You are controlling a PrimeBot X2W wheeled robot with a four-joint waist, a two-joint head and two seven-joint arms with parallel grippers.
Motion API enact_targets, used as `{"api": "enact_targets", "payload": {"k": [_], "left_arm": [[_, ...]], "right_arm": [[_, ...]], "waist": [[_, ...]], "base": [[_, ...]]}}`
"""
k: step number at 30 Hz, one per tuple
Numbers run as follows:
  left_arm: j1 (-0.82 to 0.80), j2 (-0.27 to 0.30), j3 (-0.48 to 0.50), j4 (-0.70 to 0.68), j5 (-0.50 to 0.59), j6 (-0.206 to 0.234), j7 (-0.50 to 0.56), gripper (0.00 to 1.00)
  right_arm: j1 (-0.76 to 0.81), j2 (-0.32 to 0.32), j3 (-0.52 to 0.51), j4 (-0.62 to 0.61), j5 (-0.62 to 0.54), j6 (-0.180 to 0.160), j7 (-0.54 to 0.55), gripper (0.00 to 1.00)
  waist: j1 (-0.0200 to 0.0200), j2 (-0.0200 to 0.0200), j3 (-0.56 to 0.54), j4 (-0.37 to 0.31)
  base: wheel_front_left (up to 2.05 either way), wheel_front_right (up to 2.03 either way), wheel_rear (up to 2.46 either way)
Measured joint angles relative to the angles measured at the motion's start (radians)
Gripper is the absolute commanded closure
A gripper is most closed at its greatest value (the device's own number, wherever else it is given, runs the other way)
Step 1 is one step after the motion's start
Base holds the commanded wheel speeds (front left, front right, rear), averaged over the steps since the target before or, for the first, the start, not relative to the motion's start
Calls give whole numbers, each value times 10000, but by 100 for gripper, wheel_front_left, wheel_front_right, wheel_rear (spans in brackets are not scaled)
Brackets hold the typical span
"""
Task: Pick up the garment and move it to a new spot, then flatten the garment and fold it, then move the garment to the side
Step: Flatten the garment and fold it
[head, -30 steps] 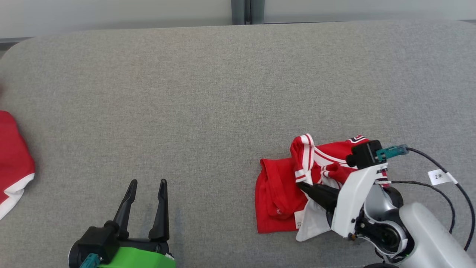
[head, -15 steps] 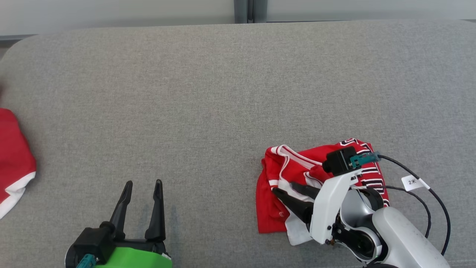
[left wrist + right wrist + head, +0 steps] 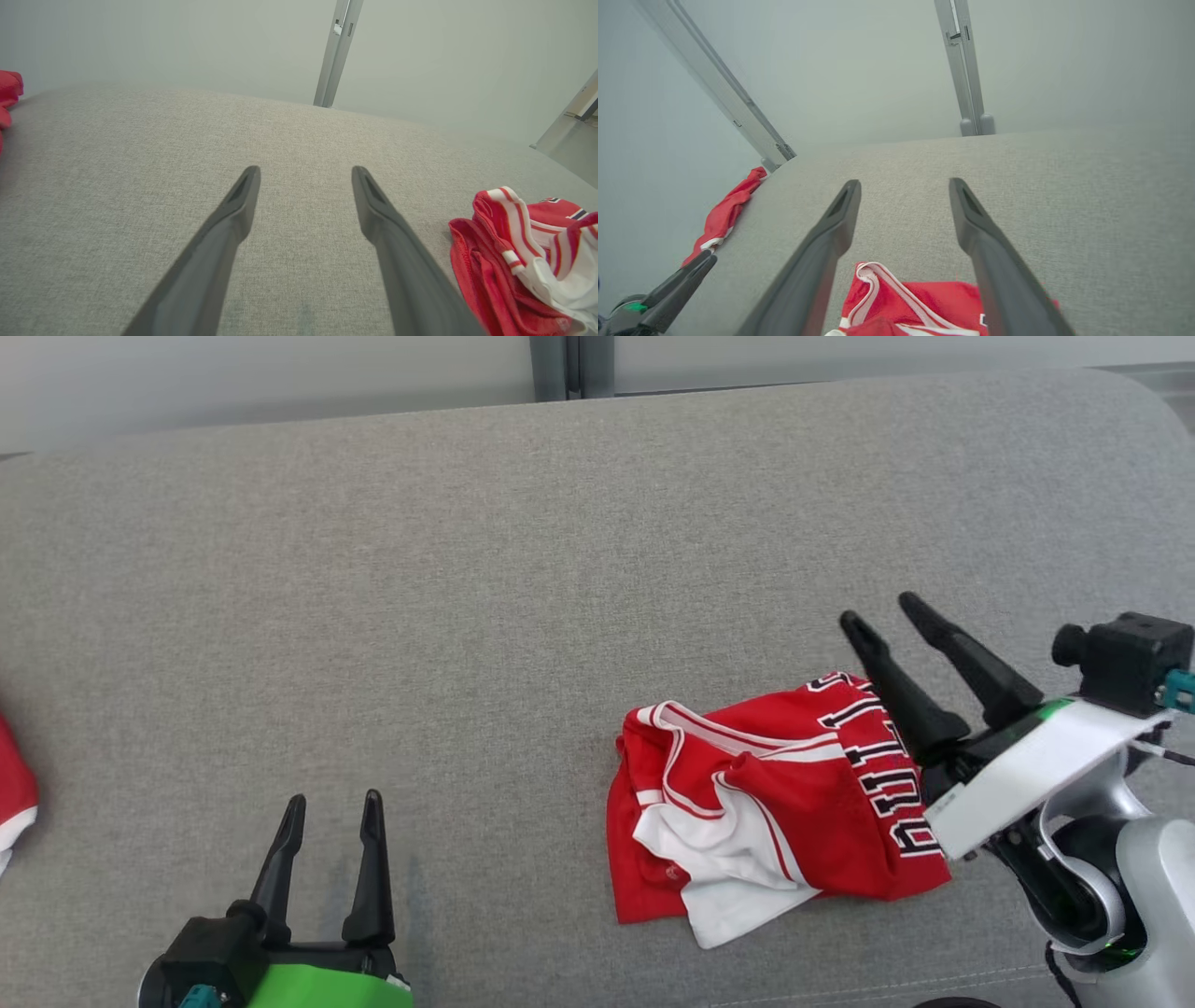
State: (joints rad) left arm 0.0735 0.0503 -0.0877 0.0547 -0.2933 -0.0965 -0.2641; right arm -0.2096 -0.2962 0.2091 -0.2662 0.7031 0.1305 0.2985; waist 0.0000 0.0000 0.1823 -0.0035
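Note:
The garment is a red jersey with white trim and dark lettering, lying crumpled on the grey table at the lower right. It also appears in the left wrist view as the garment at the right edge, and in the right wrist view as the garment below the fingers. My right gripper is open, raised above the garment's right edge, holding nothing. My left gripper is open near the front edge at the lower left, well apart from the garment.
Another red and white cloth lies at the table's left edge, and shows as a red cloth in the right wrist view. A pale wall with metal posts stands behind the table's far edge.
My right gripper opened and let go of the garment, then lifted up and to the right. The garment settled flatter with its lettering showing. The head camera shifted slightly.

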Motion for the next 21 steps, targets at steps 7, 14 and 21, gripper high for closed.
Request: {"api": "enact_targets", "payload": {"k": [7, 14, 21], "left_arm": [[-125, -2, -84, -2, 196, -73, 2, 0], [-404, -6, -38, 98, 456, -174, 0, 0], [-433, -4, 73, 163, 495, -236, 0, 0]], "right_arm": [[132, -708, 637, 2192, -1977, 2, -3200, 100], [-712, -725, 1350, 5532, -3453, 6, -5557, 100], [-912, -171, 1611, 6092, -3751, 6, -5603, 100]], "waist": [[0, 0, 336, -327], [0, 0, 733, -468], [1, 0, 855, -407]], "base": [[0, 0, 0], [0, 0, 0], [0, 0, 0]]}}
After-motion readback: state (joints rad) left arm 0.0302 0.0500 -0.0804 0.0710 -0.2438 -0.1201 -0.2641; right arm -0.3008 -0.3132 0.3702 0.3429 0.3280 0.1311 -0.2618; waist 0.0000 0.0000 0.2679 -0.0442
